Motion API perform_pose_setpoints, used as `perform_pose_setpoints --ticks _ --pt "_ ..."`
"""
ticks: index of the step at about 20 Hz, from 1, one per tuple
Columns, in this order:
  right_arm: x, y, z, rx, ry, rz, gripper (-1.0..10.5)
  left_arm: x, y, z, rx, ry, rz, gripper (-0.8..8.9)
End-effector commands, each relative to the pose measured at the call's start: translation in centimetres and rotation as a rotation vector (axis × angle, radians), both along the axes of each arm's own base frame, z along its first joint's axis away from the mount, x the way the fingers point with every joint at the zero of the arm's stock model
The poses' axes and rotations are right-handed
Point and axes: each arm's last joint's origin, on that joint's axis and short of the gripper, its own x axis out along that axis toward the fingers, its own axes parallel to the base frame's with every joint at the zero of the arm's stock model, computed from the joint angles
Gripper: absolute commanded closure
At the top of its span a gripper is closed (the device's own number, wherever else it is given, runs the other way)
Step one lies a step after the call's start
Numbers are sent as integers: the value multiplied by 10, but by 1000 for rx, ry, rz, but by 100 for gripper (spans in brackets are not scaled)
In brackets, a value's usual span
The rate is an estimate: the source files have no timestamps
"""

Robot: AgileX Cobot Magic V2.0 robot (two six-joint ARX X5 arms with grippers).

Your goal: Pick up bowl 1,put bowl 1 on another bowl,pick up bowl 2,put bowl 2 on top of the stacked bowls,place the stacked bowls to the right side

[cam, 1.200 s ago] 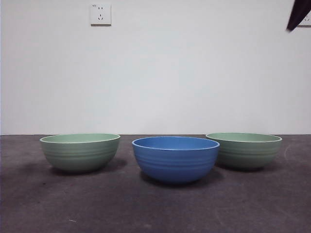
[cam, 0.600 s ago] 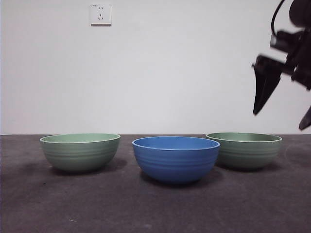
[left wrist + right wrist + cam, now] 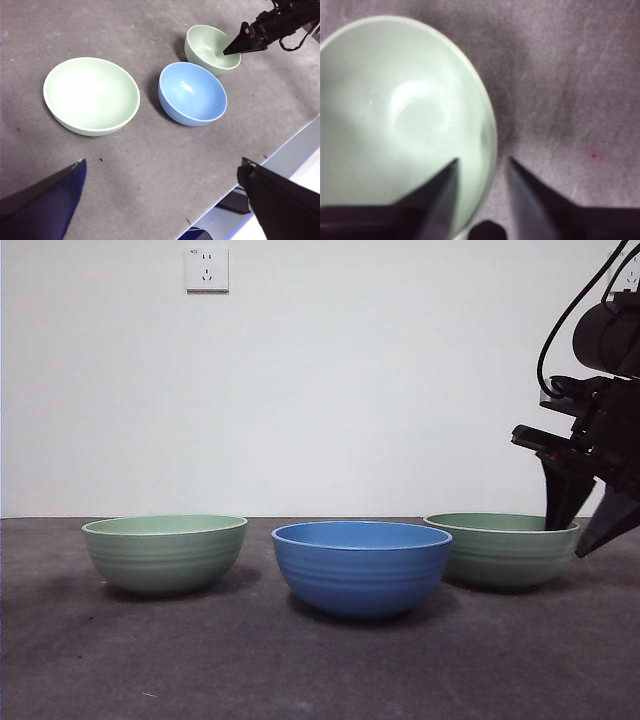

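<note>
Down from the top corner at 2 o'clock of the front view, your right gripper [image 3: 585, 535] has dropped within a second from a black tip to the rim of the pale green bowl at 3 o'clock [image 3: 503, 549]. None of the three bowls has shifted since then. Its jaws are spread and straddle that bowl's wall: in the right wrist view one fingertip [image 3: 451, 172] sits over the bowl's inside [image 3: 395, 120] and the other over the grey table [image 3: 560, 90] just outside the rim. I cannot tell whether either jaw touches the rim; nothing is pinched yet.

The blue bowl [image 3: 362, 568] stands in the middle, just beside the bowl you are reaching for, and the second pale green bowl [image 3: 165, 552] sits apart at 9 o'clock. All three rest on the table, each on its own, nothing stacked.

Your left gripper [image 3: 160, 200] waits high over the table's near edge, jaws wide apart and empty; from its camera the bowls lie in a row, with the right gripper at the farthest one [image 3: 210, 46].

By my reading you are at the first pick, so almost everything is left: close on this rim, lift, set the bowl in the blue one, fetch the other green bowl, stack it, then move the pile to the right.
</note>
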Motion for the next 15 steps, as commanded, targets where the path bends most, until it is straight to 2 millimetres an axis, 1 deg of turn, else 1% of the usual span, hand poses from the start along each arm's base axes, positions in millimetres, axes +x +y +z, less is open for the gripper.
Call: perform_pose_setpoints --ticks 1,5,7,8,12,15 --pt "2 1 -2 3 -3 -2 961 0 0 1 -3 -4 -5 242" --pt "4 1 0 5 -25 -1 959 0 0 1 -3 -4 -5 242" --pt "3 1 6 8 -43 -2 959 0 0 1 -3 -4 -5 242" --pt "2 1 13 12 -63 0 959 0 0 1 -2 -4 -4 242" --pt "-14 9 51 29 -177 30 959 1 1 0 27 -1 26 243" --pt "-33 27 71 38 -210 97 959 4 1 -1 32 13 32 242"
